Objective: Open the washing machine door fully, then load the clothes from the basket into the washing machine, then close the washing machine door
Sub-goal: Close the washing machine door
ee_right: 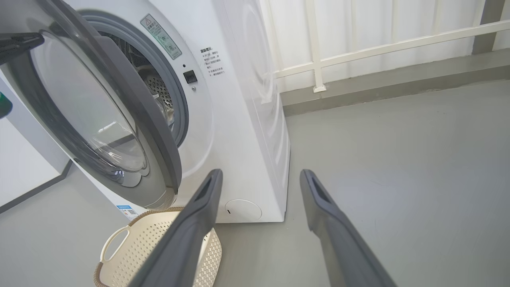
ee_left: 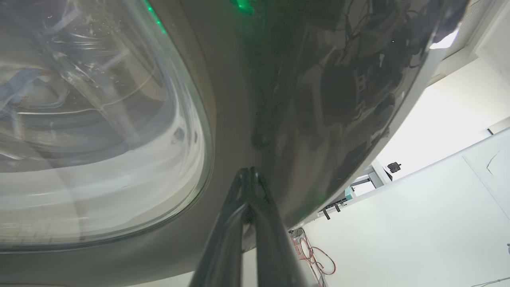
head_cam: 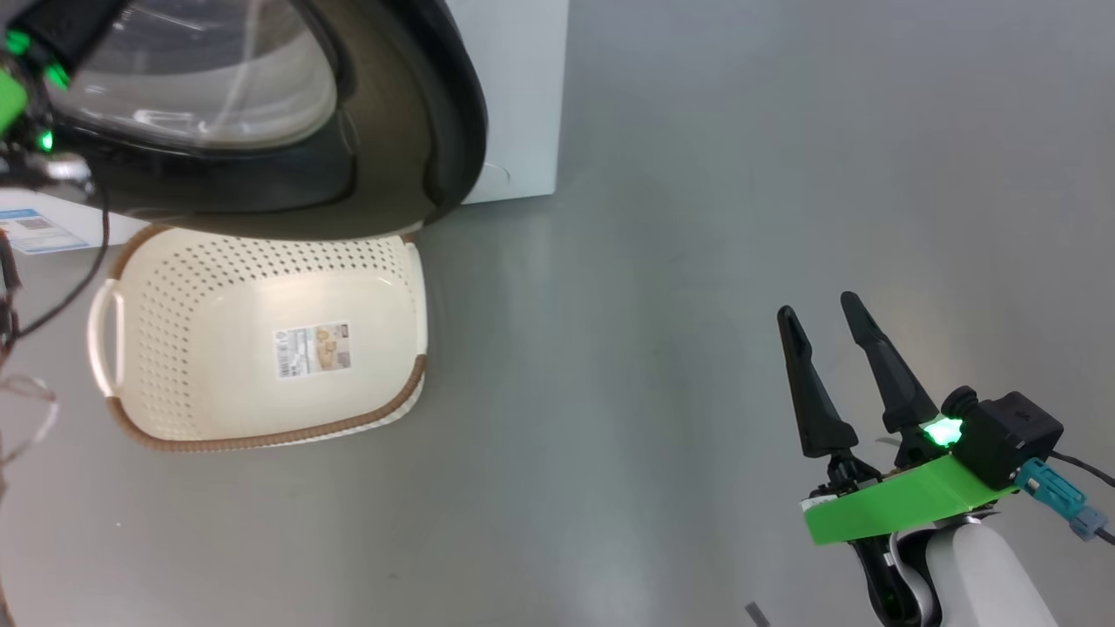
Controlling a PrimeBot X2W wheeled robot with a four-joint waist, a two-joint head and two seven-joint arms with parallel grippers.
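Black and glossy, the door (head_cam: 418, 131) stands ajar from the washer (head_cam: 523, 104). The left gripper (ee_left: 249, 175) has its fingers pressed together, tips against the door's rim beside the glass window (ee_left: 99, 119). The basket (head_cam: 174, 296) sits on the grey floor (head_cam: 697, 218) just under the door with its labelled bottom showing, while the right gripper (head_cam: 818, 305) hovers over the floor well apart to the right, fingers spread.

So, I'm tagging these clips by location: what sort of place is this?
Probably a laundry area or test room: a big white front-loading washing machine, a cream perforated plastic basket before it, and a smooth grey floor edged by a white railing.
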